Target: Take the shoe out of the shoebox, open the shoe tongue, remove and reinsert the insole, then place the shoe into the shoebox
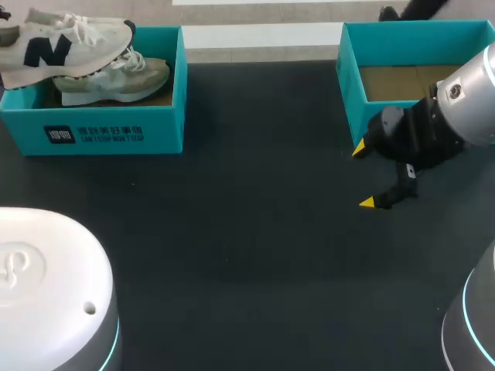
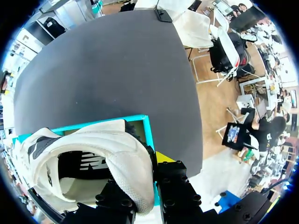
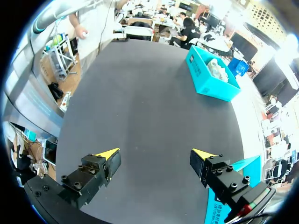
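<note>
The black worktop (image 1: 255, 232) carries two teal boxes. The left box (image 1: 116, 131) has a pale grey shoe (image 1: 124, 81) lying on its side inside. The right box (image 1: 418, 29) shows only its brown cardboard floor.

A white shoe (image 1: 69, 42) hangs above the left box's far corner, overlapping its rim. The left end effector (image 2: 142, 184) is clamped on that shoe's heel wall, one finger inside the collar and one outside.

The right end effector (image 1: 363, 175) hovers over the worktop just beside the right box's near corner, fingers spread wide and holding nothing.
</note>
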You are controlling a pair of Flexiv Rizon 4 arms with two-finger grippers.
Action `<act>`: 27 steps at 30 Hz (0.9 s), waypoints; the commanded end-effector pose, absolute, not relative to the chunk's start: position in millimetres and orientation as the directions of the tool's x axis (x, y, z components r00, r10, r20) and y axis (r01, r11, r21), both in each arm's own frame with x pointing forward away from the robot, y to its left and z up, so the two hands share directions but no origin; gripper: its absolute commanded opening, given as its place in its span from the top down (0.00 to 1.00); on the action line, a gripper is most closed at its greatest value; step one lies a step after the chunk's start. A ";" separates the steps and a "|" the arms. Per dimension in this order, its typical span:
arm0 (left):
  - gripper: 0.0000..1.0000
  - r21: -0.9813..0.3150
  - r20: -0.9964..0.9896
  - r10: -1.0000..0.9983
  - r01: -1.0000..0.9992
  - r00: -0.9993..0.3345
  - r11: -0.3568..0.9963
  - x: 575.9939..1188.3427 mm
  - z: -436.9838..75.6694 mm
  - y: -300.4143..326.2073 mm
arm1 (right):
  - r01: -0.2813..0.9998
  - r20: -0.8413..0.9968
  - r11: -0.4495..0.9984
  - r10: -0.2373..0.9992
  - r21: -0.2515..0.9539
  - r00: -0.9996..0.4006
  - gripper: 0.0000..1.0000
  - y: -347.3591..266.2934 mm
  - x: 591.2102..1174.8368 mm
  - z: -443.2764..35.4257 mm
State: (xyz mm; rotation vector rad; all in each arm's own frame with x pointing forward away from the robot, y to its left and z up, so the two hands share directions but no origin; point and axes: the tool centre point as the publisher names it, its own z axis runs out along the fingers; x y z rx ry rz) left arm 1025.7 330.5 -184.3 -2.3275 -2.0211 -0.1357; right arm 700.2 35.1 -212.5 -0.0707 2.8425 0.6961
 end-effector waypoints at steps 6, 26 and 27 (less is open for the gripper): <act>1.00 0.038 0.106 0.985 0.989 0.139 -0.143 1018.5 -182.3 330.1 | -0.095 -0.219 0.889 0.006 0.448 -0.976 0.00 36.6 700.2 -213.7; 1.00 0.144 0.178 0.984 0.990 -0.018 -0.008 914.7 -147.7 299.1 | -0.095 -0.219 0.889 0.006 0.448 -0.976 0.00 36.6 700.2 -213.7; 1.00 0.143 0.177 0.984 0.990 -0.009 -0.017 909.2 -147.0 294.1 | -0.095 -0.219 0.889 0.006 0.448 -0.976 0.00 36.6 700.2 -213.7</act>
